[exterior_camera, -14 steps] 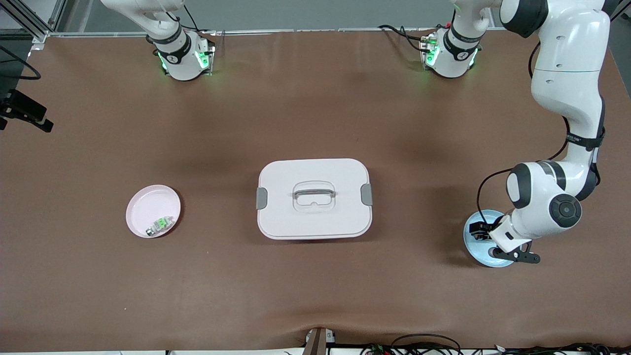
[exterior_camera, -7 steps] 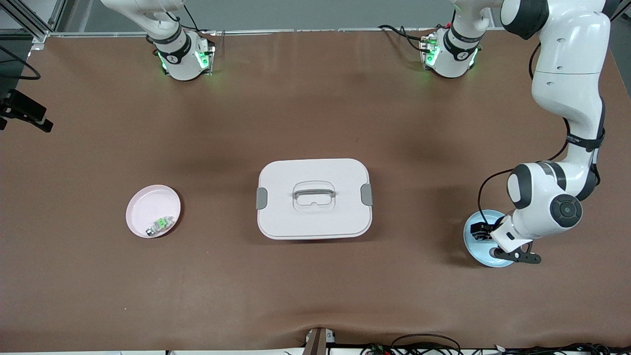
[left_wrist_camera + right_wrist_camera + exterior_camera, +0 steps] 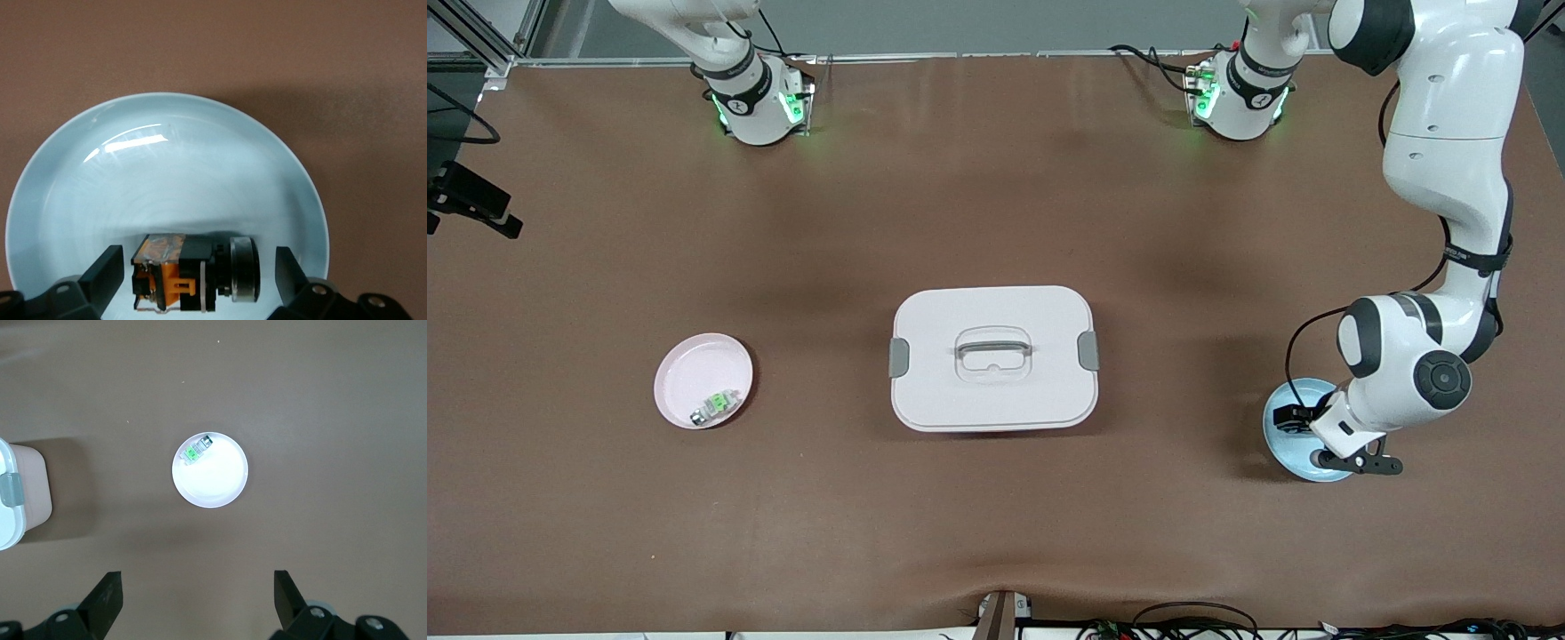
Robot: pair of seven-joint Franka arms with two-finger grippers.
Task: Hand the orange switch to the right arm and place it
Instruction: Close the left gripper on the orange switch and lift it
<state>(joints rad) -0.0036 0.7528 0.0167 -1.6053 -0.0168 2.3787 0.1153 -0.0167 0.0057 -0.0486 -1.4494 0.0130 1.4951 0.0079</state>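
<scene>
One brown table (image 3: 996,196) carries two white jointed arms, one lidded box and two round dishes. The left arm (image 3: 1449,178) bends down at its end of the table; the right arm (image 3: 729,62) waits, its claw (image 3: 197,603) spread wide and empty high above the table. The white rectangular plastic box (image 3: 993,357) with grey side clasps and a grey handle sits at the table's middle. The pale pink dish (image 3: 685,378) near the right arm's end holds one small green-and-white part (image 3: 713,406). The light blue dish (image 3: 167,173) near the left arm's end holds the single orange switch (image 3: 193,272): black body, orange tabs, lying on its side with a silver ring at one end. The left claw (image 3: 197,277) hangs released, one finger on either side of the switch, not touching it.
</scene>
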